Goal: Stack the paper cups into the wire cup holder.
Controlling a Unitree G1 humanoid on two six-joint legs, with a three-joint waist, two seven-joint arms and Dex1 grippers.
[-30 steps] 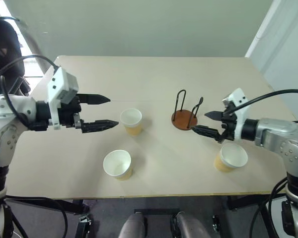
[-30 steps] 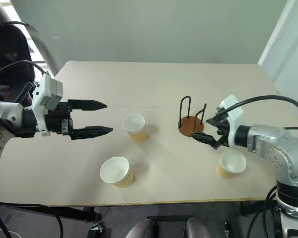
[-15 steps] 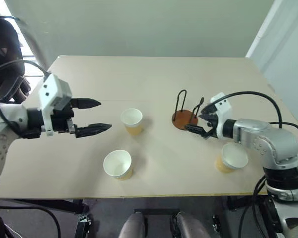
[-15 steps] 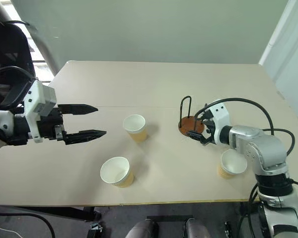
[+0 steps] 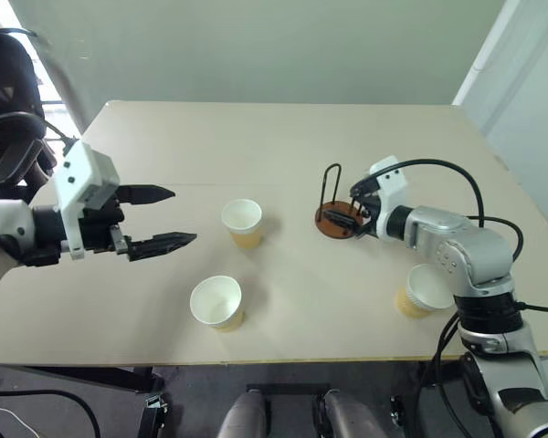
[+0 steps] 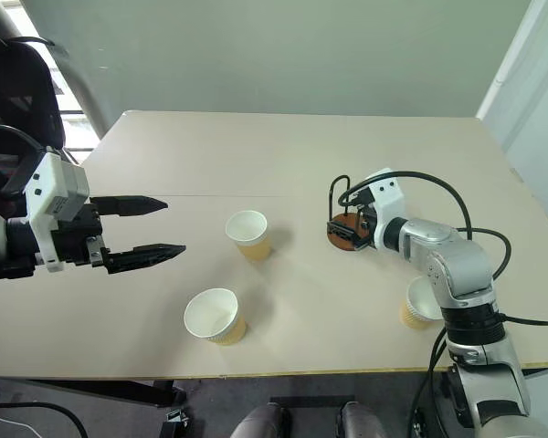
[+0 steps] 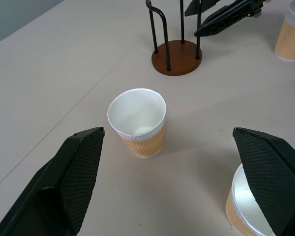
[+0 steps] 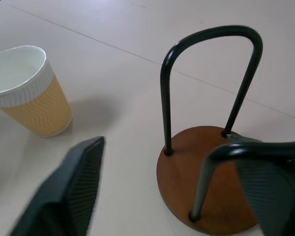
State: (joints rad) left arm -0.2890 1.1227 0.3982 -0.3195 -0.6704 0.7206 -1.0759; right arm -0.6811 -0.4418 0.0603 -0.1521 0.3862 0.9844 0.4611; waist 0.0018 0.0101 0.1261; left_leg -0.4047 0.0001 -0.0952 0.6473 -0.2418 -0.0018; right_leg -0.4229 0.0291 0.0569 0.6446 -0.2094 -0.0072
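Three paper cups stand upright on the table: one in the middle (image 5: 242, 223), one toward the front (image 5: 216, 303), one at the front right (image 5: 425, 290) beside my right forearm. The wire cup holder (image 5: 336, 222), a brown disc with black wire loops, stands right of the middle cup. My right gripper (image 5: 345, 214) is at the holder, open, its fingers (image 8: 69, 187) either side of the near loop (image 8: 206, 167) above the disc. Left of the middle cup hovers my left gripper (image 5: 184, 216), wide open and holding nothing; that cup (image 7: 137, 122) lies ahead of its fingers.
The beige table (image 5: 283, 137) ends close in front of the front cups and at the right past my forearm. A dark chair (image 5: 9, 100) stands off the table's left rear corner. A black cable (image 5: 457, 178) loops over my right arm.
My right gripper has slid forward and left from beside the holder to over its disc, jaws narrowing a little. My left gripper has drawn back to the left, away from the middle cup.
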